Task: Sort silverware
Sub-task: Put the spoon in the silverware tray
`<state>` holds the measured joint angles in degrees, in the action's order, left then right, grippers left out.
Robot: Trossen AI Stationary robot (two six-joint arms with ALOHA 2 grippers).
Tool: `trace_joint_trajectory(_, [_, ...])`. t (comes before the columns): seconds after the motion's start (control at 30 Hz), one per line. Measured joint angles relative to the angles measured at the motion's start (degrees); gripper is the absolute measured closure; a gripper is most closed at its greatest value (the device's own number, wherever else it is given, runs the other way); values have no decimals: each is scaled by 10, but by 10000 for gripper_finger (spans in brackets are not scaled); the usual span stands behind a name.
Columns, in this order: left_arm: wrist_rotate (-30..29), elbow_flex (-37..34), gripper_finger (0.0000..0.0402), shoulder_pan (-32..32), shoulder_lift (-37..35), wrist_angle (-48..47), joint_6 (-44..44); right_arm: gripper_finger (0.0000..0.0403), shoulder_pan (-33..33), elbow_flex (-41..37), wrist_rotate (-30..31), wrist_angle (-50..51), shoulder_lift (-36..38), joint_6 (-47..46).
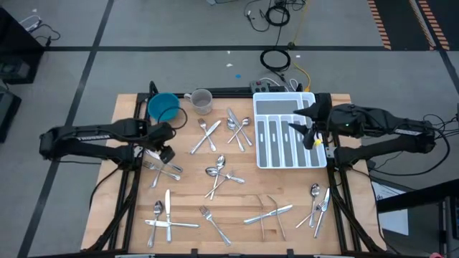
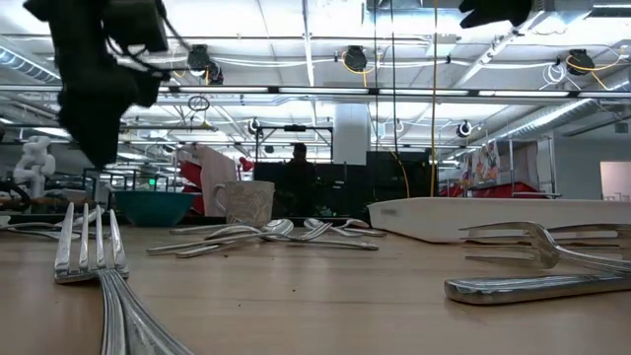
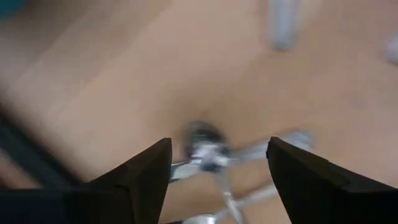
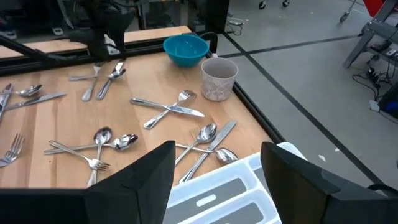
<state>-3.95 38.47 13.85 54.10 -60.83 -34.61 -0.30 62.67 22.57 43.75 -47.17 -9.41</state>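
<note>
While the silverware (image 1: pixel 215 172) lies scattered in crossed clusters over most of the wooden table (image 1: pixel 244 193), the left gripper (image 1: pixel 159 150) hangs low near the table's left edge, just in front of the blue bowl (image 1: pixel 163 107), its fingers spread wide and empty above a small heap of pieces (image 3: pixel 211 155). The right gripper (image 1: pixel 310 127) sits over the white tray (image 1: pixel 290 130) at the far right corner, fingers apart, nothing between them. A speckled cup (image 1: pixel 201 101) stands beside the bowl at the far edge.
</note>
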Motion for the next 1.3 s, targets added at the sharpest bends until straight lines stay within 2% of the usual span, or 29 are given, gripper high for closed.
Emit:
trace_joint_trajectory(0.17, [-13, -28, 134, 44, -2, 3, -64, 172, 0, 0, -1, 0, -15, 0])
trace_joint_trajectory(0.4, [-1, -28, 134, 92, -2, 19, -17, 172, 0, 0, -2, 0, -28, -1])
trace_joint_trajectory(0.63, [73, -65, 134, 131, -2, 70, 42, 172, 0, 0, -3, 0, -30, -3])
trace_joint_trajectory(0.87, [116, -98, 134, 136, -2, 104, 64, 172, 0, 0, -2, -2, -30, -4])
trace_joint_trajectory(1.1, [117, -98, 134, 136, -2, 105, 65, 172, 0, 0, -2, -2, -30, -4])
trace_joint_trajectory(1.3, [94, -100, 134, 136, -2, 111, 51, 172, 0, 0, -2, -2, -30, -4])
